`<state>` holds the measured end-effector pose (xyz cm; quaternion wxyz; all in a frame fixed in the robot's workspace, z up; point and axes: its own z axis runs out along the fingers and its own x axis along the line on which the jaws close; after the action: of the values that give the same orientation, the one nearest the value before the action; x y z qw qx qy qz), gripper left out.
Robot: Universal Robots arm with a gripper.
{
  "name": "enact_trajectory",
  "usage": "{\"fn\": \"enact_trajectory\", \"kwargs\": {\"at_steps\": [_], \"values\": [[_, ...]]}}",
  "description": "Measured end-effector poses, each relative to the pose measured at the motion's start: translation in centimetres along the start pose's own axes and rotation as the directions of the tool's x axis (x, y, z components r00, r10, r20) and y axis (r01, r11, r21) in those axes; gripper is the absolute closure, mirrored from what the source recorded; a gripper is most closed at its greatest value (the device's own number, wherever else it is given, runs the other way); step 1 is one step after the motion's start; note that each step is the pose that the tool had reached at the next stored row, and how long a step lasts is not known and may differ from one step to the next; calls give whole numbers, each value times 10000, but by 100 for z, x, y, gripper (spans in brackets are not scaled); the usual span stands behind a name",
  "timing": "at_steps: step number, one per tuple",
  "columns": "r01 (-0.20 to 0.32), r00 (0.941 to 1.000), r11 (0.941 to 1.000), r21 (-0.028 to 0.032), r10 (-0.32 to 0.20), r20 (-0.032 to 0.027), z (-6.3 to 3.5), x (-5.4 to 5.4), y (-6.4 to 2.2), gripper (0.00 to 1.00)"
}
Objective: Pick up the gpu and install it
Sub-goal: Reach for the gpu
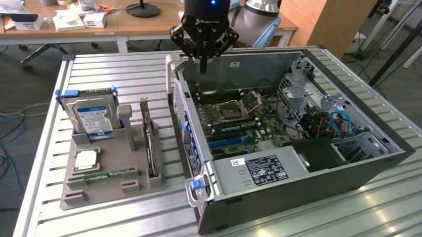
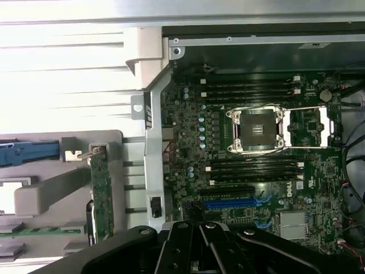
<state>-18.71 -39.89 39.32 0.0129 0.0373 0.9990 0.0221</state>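
The gpu (image 1: 151, 148) is a thin dark card standing on edge in a slot of the grey holder (image 1: 115, 150), its silver bracket at the far end. From the wrist camera the gpu (image 2: 101, 197) appears as a narrow green-edged strip beside the case wall. My gripper (image 1: 203, 66) hangs above the far left corner of the open computer case (image 1: 343, 177), fingers together and holding nothing. It is well apart from the gpu. My gripper (image 2: 199, 254) looks down on the motherboard (image 2: 256, 142), near its blue slot (image 2: 234, 202).
In the holder, a hard drive (image 1: 92, 116) with a blue-white label stands upright, with a processor chip (image 1: 86, 160) and a green memory stick (image 1: 108, 174) nearby. Inside the case are a power supply (image 1: 260, 168) and cables (image 1: 329, 123). Desks stand behind the slatted table (image 1: 118, 69).
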Motion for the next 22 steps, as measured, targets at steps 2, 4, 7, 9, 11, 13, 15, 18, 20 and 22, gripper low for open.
{"fn": "enact_trajectory", "kwargs": {"at_steps": [2,4,7,9,11,13,15,18,20,22], "values": [[0,10000,10000,0,0,2,-1,45,-3,90],[-2,10000,10000,0,2,5,-2,95,-7,90],[0,10000,10000,-1,0,11,-4,183,-14,90],[0,10000,10000,-1,0,15,-5,241,-18,90],[-1,10000,10000,-1,1,17,-6,300,-22,90],[0,10000,10000,-1,0,18,-7,364,-27,90],[0,10000,10000,-2,0,21,-8,438,-33,90],[0,10000,10000,-2,0,29,-9,553,-41,90],[2,10000,10000,-3,-2,34,-10,636,-48,90],[0,10000,10000,-3,0,39,-12,713,-53,90]]}}
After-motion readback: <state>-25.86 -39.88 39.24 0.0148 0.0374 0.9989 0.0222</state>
